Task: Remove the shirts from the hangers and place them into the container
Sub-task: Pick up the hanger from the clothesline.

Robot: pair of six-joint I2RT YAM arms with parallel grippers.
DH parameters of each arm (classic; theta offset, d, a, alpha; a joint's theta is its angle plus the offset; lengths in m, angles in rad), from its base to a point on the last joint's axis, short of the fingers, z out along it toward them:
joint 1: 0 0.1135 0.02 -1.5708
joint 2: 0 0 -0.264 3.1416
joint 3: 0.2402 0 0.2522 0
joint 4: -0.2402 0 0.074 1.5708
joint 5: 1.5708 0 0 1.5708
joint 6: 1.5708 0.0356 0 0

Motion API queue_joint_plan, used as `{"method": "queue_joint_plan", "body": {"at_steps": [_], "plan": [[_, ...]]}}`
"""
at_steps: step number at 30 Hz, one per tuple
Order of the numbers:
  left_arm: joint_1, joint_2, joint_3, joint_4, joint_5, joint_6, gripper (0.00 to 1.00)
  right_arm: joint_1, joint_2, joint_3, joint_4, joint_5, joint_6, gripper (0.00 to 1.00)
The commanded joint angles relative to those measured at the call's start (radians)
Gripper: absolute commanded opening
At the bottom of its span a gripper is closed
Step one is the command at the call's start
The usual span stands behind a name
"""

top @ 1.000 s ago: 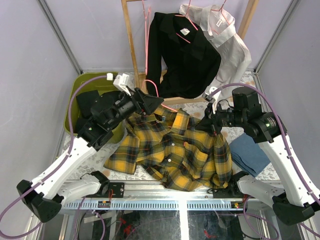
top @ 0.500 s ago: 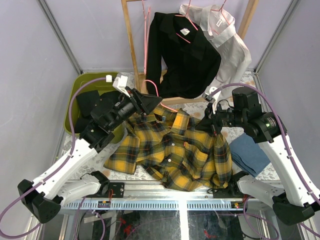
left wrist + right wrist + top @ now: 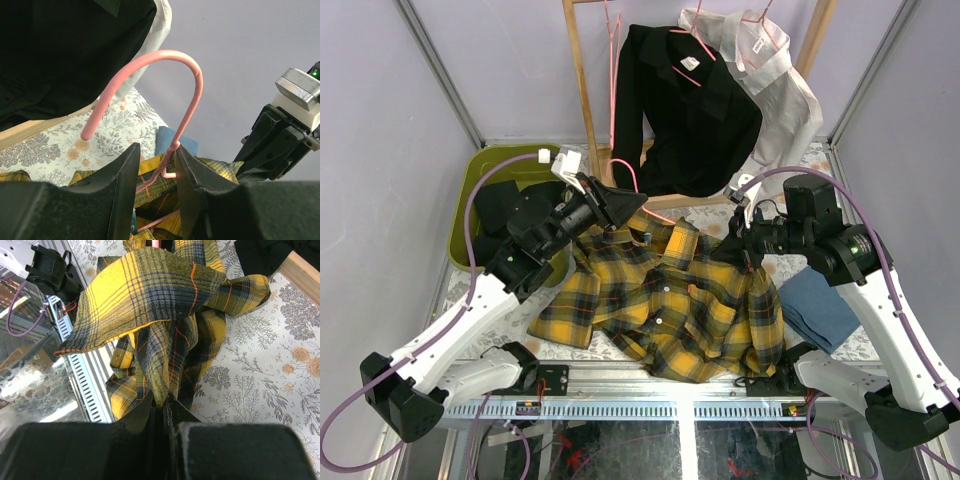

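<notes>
L gripper (image 3: 156, 154) straddled the neck of the pink wire hanger (image 3: 150, 56), jaws slightly apart, apparently to pull it free, while R gripper (image 3: 162, 407) pinched the plaid flannel shirt (image 3: 670, 300), holding it above the table (image 3: 260, 370) near the folded blue cloth.

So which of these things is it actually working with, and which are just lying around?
Part of the job:
plaid shirt, pinched by the right claw; pink hanger, in the gap of the left claw; black shirt and white shirt, hanging up; green tub.

Just lying about:
folded blue cloth; wooden rack; flowered tablecloth.
</notes>
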Motion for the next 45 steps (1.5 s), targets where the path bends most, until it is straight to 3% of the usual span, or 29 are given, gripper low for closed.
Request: {"method": "queue_joint_plan", "body": {"at_steps": [1, 6, 11, 16, 21, 25, 28, 39, 45], "plan": [[-0.008, 0.025, 0.022, 0.068, 0.024, 0.01, 0.33, 0.001, -0.011, 0.002, 0.042, -0.045, 0.01, 0.0], [-0.006, 0.032, 0.015, 0.067, 0.016, 0.012, 0.31, 0.001, -0.011, -0.001, 0.043, -0.041, 0.01, 0.0], [-0.008, 0.022, 0.003, 0.069, -0.005, 0.011, 0.2, 0.001, -0.013, 0.0, 0.044, -0.04, 0.007, 0.0], [-0.009, 0.009, -0.002, 0.065, -0.016, 0.011, 0.0, 0.002, -0.01, -0.005, 0.047, -0.021, 0.008, 0.04], [-0.007, -0.005, -0.006, 0.049, -0.031, 0.02, 0.0, 0.001, -0.009, -0.008, 0.053, -0.02, 0.01, 0.03], [-0.007, -0.005, 0.001, 0.039, -0.032, 0.013, 0.25, 0.002, -0.011, -0.006, 0.06, -0.041, 0.012, 0.02], [-0.006, -0.001, 0.001, 0.044, -0.026, 0.013, 0.36, 0.0, -0.015, -0.004, 0.059, -0.035, 0.012, 0.02], [-0.007, 0.017, 0.003, 0.059, -0.015, 0.006, 0.47, 0.001, -0.019, -0.011, 0.054, -0.047, 0.013, 0.0], [-0.007, 0.042, 0.0, 0.108, 0.014, -0.023, 0.42, 0.001, -0.007, -0.011, 0.051, -0.055, 0.009, 0.0]]}}
